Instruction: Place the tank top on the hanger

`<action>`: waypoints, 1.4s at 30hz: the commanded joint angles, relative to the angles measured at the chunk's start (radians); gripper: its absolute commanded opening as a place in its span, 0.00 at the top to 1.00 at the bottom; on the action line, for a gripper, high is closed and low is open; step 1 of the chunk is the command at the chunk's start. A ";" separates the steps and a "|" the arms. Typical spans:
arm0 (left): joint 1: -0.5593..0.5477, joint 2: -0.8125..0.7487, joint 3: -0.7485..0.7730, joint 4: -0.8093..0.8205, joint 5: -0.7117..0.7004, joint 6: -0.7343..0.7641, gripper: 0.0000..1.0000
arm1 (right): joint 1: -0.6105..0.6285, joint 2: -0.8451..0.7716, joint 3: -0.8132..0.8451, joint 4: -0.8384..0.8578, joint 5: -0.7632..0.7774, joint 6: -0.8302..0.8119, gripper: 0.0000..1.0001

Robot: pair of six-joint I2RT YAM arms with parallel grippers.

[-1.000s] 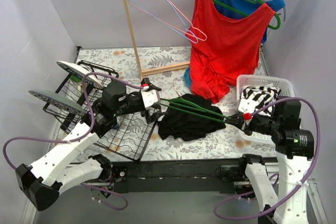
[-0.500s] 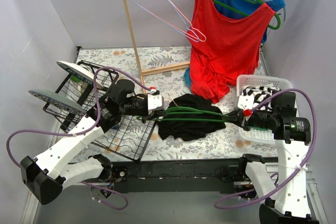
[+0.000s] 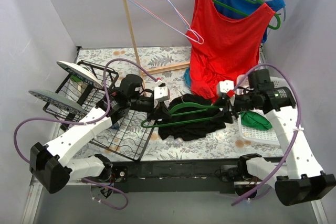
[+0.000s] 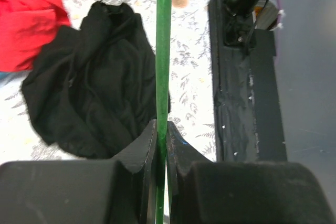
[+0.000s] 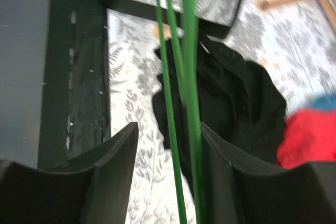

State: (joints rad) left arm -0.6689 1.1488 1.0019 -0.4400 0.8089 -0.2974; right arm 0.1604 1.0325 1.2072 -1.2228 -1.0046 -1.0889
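Note:
The green hanger (image 3: 197,107) hangs level well above the table, between my two grippers. My left gripper (image 3: 161,110) is shut on its left end, and in the left wrist view the jaws (image 4: 162,135) pinch the green bar (image 4: 163,51). My right gripper (image 3: 227,113) stands open around the hanger's right end; in the right wrist view the green bars (image 5: 186,77) pass between the parted fingers (image 5: 168,140), close to the right one. The black tank top (image 3: 186,124) lies crumpled on the table under the hanger, also visible in both wrist views (image 4: 89,93) (image 5: 236,98).
A red tank top (image 3: 226,45) hangs on another green hanger at the back right. A white basket (image 3: 257,141) holding something green sits at the right. A black wire rack (image 3: 105,124) with plates is at the left. A wooden stand (image 3: 131,24) carries thin pink and blue hangers (image 3: 168,9).
My left gripper closed on the hanger's left end. My right gripper, shut on the hanger before, has opened and swung left. The hanger now hangs over the black top.

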 commanded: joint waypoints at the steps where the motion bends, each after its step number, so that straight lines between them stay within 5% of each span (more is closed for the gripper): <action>1: -0.015 0.025 0.081 0.083 0.064 -0.049 1.00 | 0.215 0.033 0.054 0.182 0.032 0.208 0.44; 10: -0.037 0.065 0.095 0.099 0.041 -0.077 1.00 | 0.373 0.192 0.146 0.244 0.093 0.294 0.46; 13: -0.037 0.060 0.081 0.115 0.024 -0.088 1.00 | 0.375 0.199 0.155 0.253 0.095 0.316 0.68; 14: -0.037 0.058 0.070 0.121 0.019 -0.094 1.00 | 0.375 0.198 0.152 0.262 0.110 0.322 0.94; 18: -0.037 0.045 0.053 0.184 -0.055 -0.152 1.00 | 0.373 0.175 0.155 0.246 0.246 0.310 0.99; 21: -0.037 0.014 0.031 0.219 -0.192 -0.226 0.68 | 0.325 0.103 0.153 0.217 0.372 0.267 0.99; 22: -0.037 0.002 0.018 0.227 -0.223 -0.244 0.40 | 0.297 0.065 0.156 0.204 0.379 0.256 0.99; 26: -0.035 -0.057 -0.034 0.242 -0.374 -0.374 0.14 | 0.128 -0.018 0.167 0.128 0.345 0.227 0.99; 33: -0.032 0.034 -0.049 0.110 -0.586 -0.652 0.14 | 0.068 -0.107 0.078 0.103 0.353 0.231 0.99; 42: -0.034 0.210 -0.045 0.083 -0.649 -0.684 0.42 | 0.057 -0.080 0.038 0.124 0.360 0.230 0.99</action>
State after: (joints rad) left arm -0.7025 1.3281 0.9394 -0.3370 0.2024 -0.9504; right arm 0.2264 0.9459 1.2453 -1.1198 -0.6315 -0.8494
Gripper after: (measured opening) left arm 0.617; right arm 0.097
